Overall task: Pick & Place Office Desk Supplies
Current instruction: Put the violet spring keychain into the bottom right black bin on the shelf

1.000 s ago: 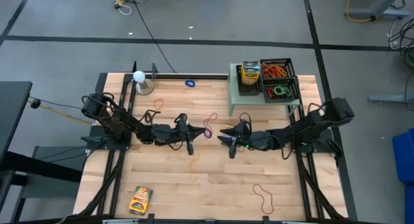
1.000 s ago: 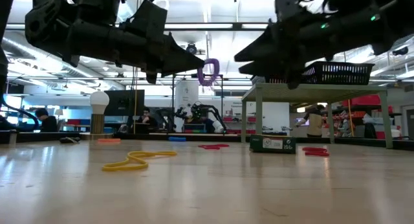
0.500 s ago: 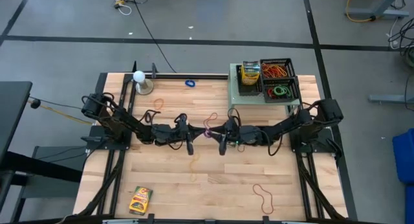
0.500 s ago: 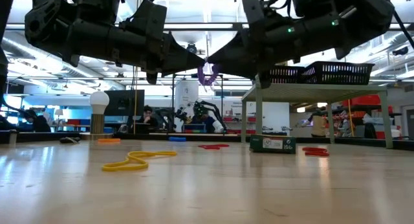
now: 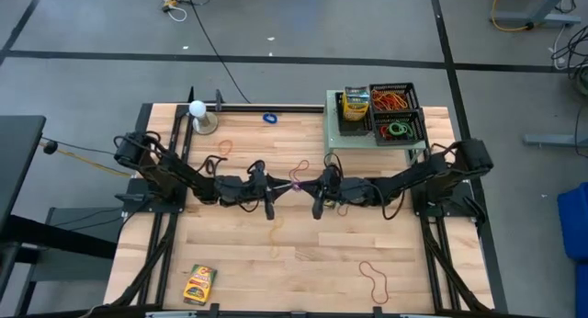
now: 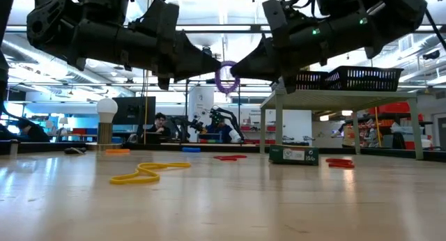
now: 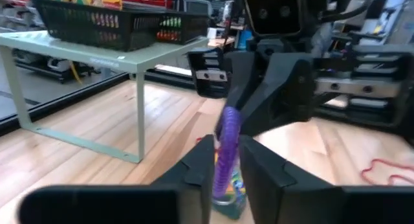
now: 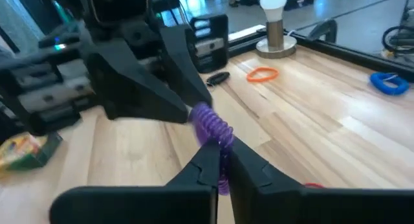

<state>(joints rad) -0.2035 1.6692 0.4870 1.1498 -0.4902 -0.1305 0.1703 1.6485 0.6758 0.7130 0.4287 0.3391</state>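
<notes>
Right end effector [image 6: 233, 68] clamped on purple band [image 6: 224, 76], left end effector [image 6: 214, 65] parted around it: mid-air handover, next likely carry to black basket [image 5: 397, 110]

A purple band [image 6: 225, 76] hung in the air over the table's middle. Yellow [image 6: 145, 173], red [image 6: 229, 157] and orange [image 6: 117, 152] bands lay flat. A crayon box [image 5: 199, 283] lay near left; another [image 5: 355, 103] stood in the far basket.

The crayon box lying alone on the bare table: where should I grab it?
Grip the crayon box across its two long edges, coming straight down. It lies flat on the table, so only those narrow side faces sit opposite each other for the jaws.
</notes>
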